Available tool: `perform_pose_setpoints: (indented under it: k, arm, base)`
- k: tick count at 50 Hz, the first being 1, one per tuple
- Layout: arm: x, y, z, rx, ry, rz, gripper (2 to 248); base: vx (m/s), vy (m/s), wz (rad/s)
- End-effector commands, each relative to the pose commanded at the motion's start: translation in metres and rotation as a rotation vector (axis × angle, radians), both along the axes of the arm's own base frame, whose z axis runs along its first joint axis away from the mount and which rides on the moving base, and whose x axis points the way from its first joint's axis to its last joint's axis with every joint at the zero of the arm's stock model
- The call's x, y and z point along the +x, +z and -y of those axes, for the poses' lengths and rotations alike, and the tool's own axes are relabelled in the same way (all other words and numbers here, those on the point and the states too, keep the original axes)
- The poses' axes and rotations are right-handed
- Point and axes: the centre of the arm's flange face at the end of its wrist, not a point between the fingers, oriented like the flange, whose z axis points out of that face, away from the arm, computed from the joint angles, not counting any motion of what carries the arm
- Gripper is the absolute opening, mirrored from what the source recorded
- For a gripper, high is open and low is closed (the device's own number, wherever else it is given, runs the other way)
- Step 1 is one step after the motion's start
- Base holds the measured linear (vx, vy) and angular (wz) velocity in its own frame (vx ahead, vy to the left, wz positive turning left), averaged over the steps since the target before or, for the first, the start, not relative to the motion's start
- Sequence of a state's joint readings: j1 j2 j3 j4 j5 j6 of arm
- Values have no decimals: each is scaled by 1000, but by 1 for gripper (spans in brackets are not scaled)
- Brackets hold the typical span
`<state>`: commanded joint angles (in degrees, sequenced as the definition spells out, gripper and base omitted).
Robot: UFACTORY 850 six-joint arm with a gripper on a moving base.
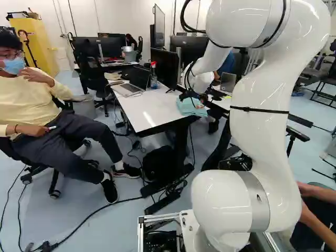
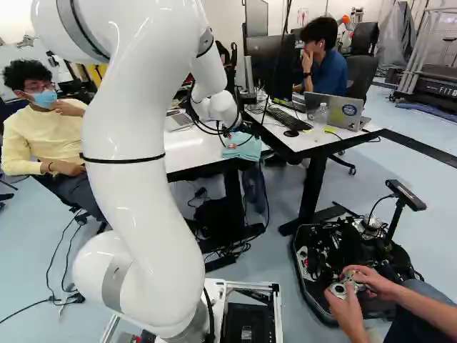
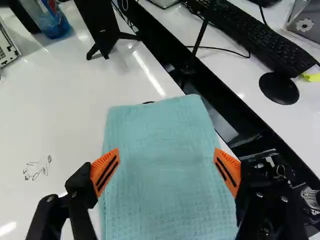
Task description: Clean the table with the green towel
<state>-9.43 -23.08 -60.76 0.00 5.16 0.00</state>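
Observation:
My gripper [image 1: 195, 96] hangs over the near right corner of the white table [image 1: 152, 107], above the folded light green towel [image 1: 190, 107]. In the wrist view the gripper [image 3: 166, 172] stands wide open, one orange pad over each side edge of the towel [image 3: 162, 150], with nothing gripped. The towel lies flat, its far edge ahead of the fingers. Dark scribble marks [image 3: 37, 168] show on the white tabletop [image 3: 65, 125], off to one side of the gripper. Whether the fingertips touch the towel I cannot tell.
On the table stand a laptop [image 1: 131, 84], a bottle [image 1: 154, 77] and a monitor [image 1: 164, 67]. A second desk [image 2: 307, 139] adjoins, with keyboard, mouse [image 2: 290, 133] and laptop. A seated person is left of the table; another's hands work on a black device [image 2: 350, 264] near the base.

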Motion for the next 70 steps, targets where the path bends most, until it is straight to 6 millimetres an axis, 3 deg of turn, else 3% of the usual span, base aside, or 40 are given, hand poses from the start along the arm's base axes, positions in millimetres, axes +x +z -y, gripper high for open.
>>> perform_pose_setpoints:
  k: [52,58,59,63,64,68,70]
  arm:
    - [8,-5,-1,9,3,-53,247]
    - [8,-5,-1,9,3,-53,243]
    - [8,-5,-1,9,3,-53,230]
    - [8,-5,-1,9,3,-53,230]
    - [8,-5,-1,9,3,-53,217]
    - [8,-5,-1,9,3,-53,217]
    - [8,-5,-1,9,3,-53,205]
  base:
    - [0,0,0]
    - [0,0,0]
    - [0,0,0]
    - [0,0,0]
    - [0,0,0]
    - [0,0,0]
    - [0,0,0]
